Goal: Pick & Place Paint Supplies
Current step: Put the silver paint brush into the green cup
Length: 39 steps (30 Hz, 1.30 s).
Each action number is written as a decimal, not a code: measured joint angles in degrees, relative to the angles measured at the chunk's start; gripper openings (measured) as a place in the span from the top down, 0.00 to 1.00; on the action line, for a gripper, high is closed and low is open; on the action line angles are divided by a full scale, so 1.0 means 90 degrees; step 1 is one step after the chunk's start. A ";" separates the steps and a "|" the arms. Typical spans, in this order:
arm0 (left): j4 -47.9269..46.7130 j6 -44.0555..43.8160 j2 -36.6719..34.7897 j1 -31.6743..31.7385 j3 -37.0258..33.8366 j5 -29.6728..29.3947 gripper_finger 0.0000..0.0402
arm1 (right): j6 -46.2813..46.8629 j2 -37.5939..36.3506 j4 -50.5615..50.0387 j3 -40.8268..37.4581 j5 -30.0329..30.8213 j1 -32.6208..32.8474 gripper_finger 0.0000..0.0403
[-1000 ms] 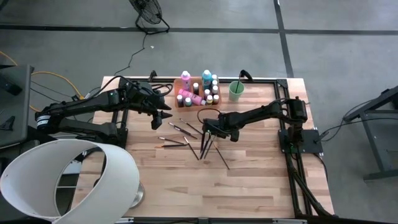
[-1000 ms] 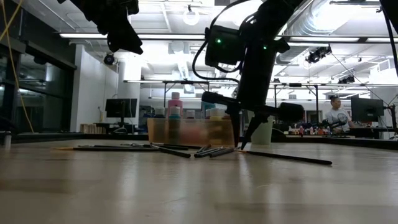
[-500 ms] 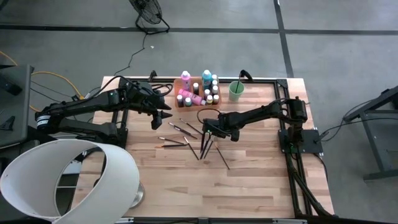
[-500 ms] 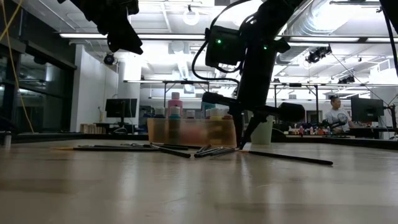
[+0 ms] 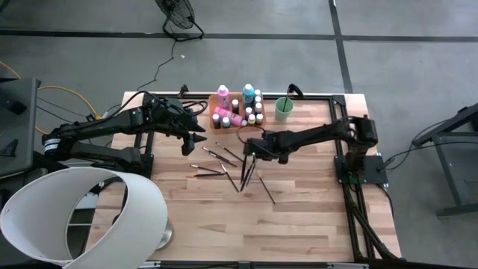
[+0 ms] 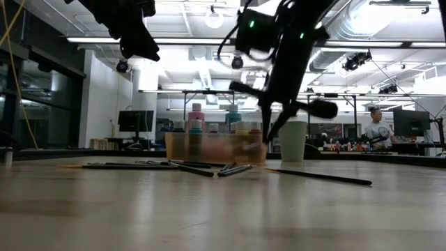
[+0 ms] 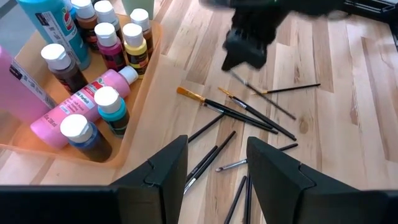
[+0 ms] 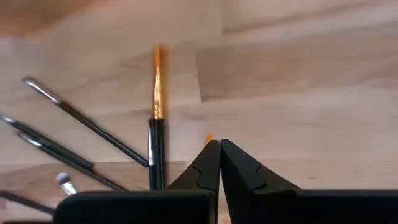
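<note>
R gripper [image 8: 219, 148] pinched on thin paintbrush [image 8: 208, 139], orange tip just showing. Lift straight, keep tilt low, head to green cup [image 5: 283, 109]. L gripper [image 7: 214, 163] half-spread, empty.

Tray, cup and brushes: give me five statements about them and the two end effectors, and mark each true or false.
1. The orange tray holds paint bottles. True.
2. The green cup stands inside the tray. False: it stands on the table beside the tray.
3. The right end effector has its fingers shut. True.
4. Every one of the paintbrushes is in the cup. False: several lie loose on the table.
5. The left end effector grips a bottle. False: it is open and empty, above the table.
</note>
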 joint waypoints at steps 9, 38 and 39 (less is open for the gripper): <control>0.0002 0.0000 0.0000 0.0002 0.0000 0.0005 0.60 | -0.0431 -0.1496 -0.1089 0.0002 0.1932 -0.0178 0.99; -0.0002 -0.0127 0.0141 0.0002 0.0000 -0.0002 0.60 | -0.4761 -0.1797 0.0129 0.0007 0.5414 -0.2491 0.99; 0.0003 -0.0160 0.0141 0.0002 0.0000 0.0000 0.60 | -0.4762 -0.1723 0.0131 0.0007 0.5408 -0.2513 0.99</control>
